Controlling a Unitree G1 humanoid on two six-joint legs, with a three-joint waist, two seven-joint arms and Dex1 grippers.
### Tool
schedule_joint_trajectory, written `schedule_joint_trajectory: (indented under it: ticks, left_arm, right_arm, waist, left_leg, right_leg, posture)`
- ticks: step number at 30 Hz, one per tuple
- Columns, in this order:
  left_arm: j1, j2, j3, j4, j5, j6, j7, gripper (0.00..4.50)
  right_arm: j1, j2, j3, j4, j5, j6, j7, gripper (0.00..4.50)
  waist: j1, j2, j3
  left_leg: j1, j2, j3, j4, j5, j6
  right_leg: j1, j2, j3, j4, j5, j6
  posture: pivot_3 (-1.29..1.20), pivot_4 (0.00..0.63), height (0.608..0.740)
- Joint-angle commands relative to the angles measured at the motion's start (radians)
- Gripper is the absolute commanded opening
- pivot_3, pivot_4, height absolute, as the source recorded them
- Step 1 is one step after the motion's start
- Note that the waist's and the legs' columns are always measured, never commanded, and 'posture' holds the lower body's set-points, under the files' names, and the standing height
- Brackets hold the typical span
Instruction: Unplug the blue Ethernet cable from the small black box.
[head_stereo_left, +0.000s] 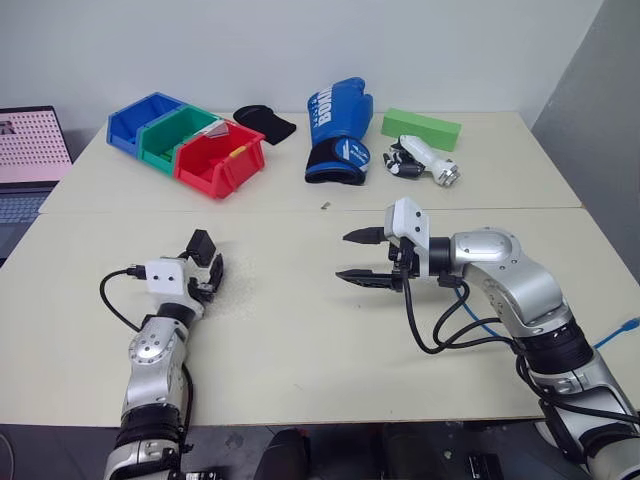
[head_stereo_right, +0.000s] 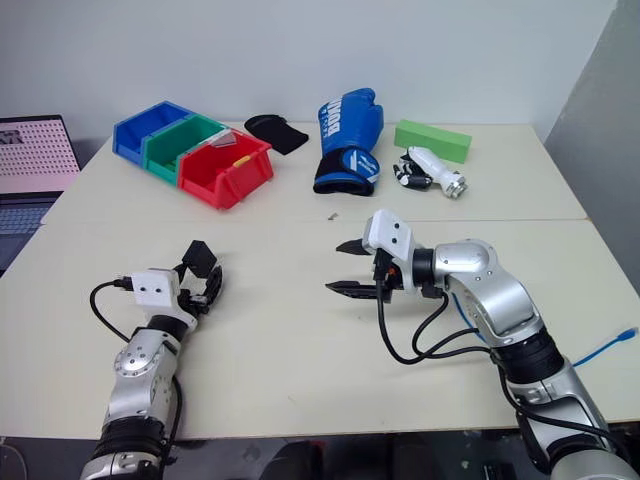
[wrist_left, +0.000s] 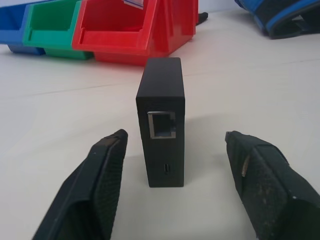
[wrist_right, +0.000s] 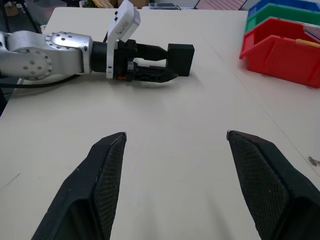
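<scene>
left wrist view: the box (wrist_left: 161, 120) stands on edge between my spread left fingers (wrist_left: 95, 185), port empty. right gripper (head_stereo_left: 362, 257) gapes, holding nothing; the cable (head_stereo_left: 628, 328) lies far right. unplugging looks done, so next i'd just withdraw.

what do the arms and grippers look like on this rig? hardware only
Both arms are silver-grey metal with rounded joint housings and black bands between segments. Each wrist carries a white boxy module. The left gripper and right gripper each have two black tapered fingers with finely textured inner pads. Loose black cables loop off both wrists, the larger loop hanging under the right forearm.
</scene>
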Motion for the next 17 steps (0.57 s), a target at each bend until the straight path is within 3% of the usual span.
schedule_joint_trajectory:
  ticks: [1,7,13,17]
  left_arm:
    - [0.085,0.066,0.016,-0.212,0.0,0.2,0.029,3.51]
    - [0.23,0.255,0.117,-0.473,-0.063,0.386,-0.089,3.51]
    - [0.242,0.385,0.216,-0.522,-0.207,0.487,-0.266,3.51]
    - [0.224,0.42,0.248,-0.504,-0.26,0.517,-0.329,3.51]
  right_arm:
    - [0.043,-0.028,-0.055,-0.023,0.005,0.005,-0.016,3.42]
    - [0.134,-0.087,-0.193,-0.004,0.048,0.07,-0.065,3.42]
    - [0.184,-0.178,-0.248,0.007,0.052,0.087,-0.021,3.42]
    - [0.202,-0.214,-0.254,0.012,0.055,0.084,-0.006,3.42]
  waist:
    - [0.001,0.0,0.0]
    - [0.004,-0.002,0.0]
    - [0.005,0.0,0.001]
    - [0.004,0.0,0.001]
  left_leg:
    - [0.0,0.001,0.0,0.0,0.0,0.0]
    - [0.0,0.0,-0.001,0.0,0.0,0.0]
    - [0.001,0.0,0.0,-0.001,0.0,0.0]
    - [0.001,0.0,0.0,-0.001,0.0,0.0]
  right_leg:
    - [0.0,0.0,0.0,0.0,0.0,0.0]
    - [0.0,0.001,0.0,0.001,0.0,0.0]
    - [0.002,0.001,0.0,0.0,0.0,0.0]
    - [0.002,0.002,0.0,0.0,0.0,0.0]
  posture:
    - [0.0,0.15,0.74]
    - [0.0,0.15,0.74]
    - [0.0,0.15,0.74]
    - [0.0,0.15,0.74]
